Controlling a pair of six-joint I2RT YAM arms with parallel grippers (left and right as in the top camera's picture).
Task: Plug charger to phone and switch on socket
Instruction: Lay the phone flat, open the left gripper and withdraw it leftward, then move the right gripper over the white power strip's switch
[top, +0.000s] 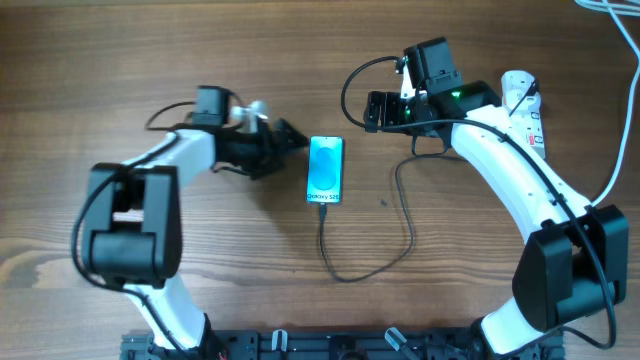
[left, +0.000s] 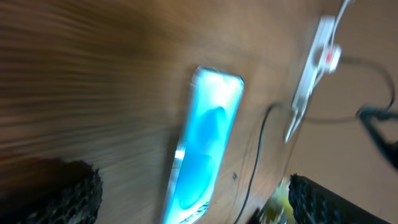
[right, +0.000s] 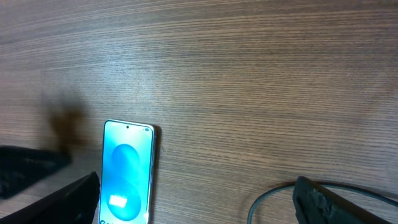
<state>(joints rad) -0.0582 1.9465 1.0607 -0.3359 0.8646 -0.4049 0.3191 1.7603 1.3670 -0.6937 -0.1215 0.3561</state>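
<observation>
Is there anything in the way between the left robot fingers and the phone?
No, nothing visible. The left fingers are open, close to the phone at its top left corner. Only bare table lies between them. The charger leaves from the phone's bottom edge, away from that gap.

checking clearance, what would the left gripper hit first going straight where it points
Probably the phone, just ahead of the left gripper, though the gripper's height is unclear.

Left gripper (top: 292, 137) spread; right gripper (top: 369, 112) too (wide).
</observation>
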